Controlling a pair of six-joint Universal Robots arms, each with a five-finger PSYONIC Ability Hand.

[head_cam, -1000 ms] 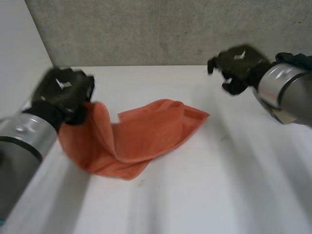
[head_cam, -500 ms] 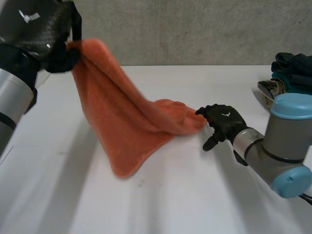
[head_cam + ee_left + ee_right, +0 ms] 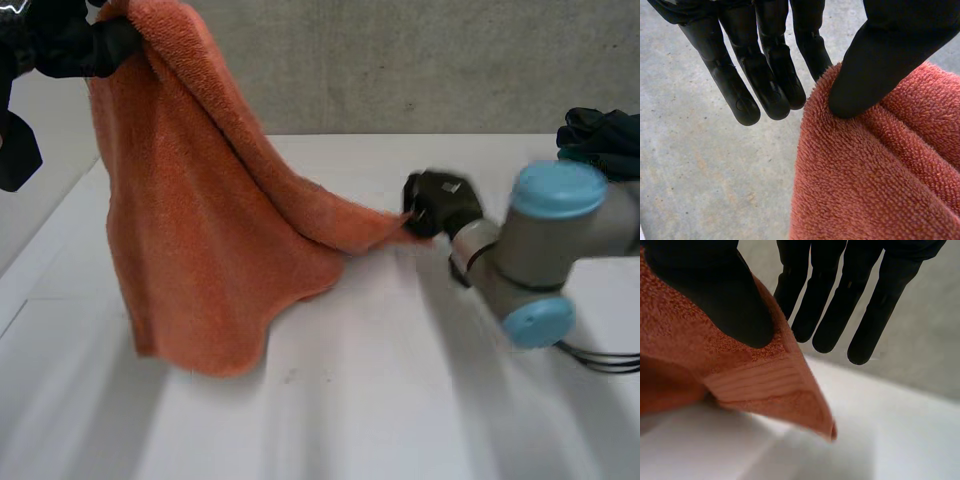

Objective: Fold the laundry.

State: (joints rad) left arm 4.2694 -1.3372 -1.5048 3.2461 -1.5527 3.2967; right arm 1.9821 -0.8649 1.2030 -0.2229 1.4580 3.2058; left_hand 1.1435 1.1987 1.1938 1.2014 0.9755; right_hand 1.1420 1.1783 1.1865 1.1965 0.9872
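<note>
An orange terry towel (image 3: 200, 250) hangs from my left hand (image 3: 70, 40), raised high at the far left of the table, and slopes down to my right hand (image 3: 437, 203) near the table's middle. In the left wrist view the thumb (image 3: 880, 65) pinches the towel (image 3: 875, 175) at an upper edge against one finger. In the right wrist view my thumb (image 3: 715, 295) presses a banded corner of the towel (image 3: 760, 385) against the fingers (image 3: 840, 310), just above the white table (image 3: 880, 440). The towel's lower part dangles free, its hem above the table (image 3: 400, 400).
A pile of dark clothes (image 3: 605, 135) lies at the far right of the table, behind my right arm (image 3: 540, 250). A grey concrete wall (image 3: 400, 60) runs along the table's back edge.
My left hand has lifted its towel edge higher and to the left. My right hand came down to the towel's right corner and closed on it, and the towel now stretches between both hands.
</note>
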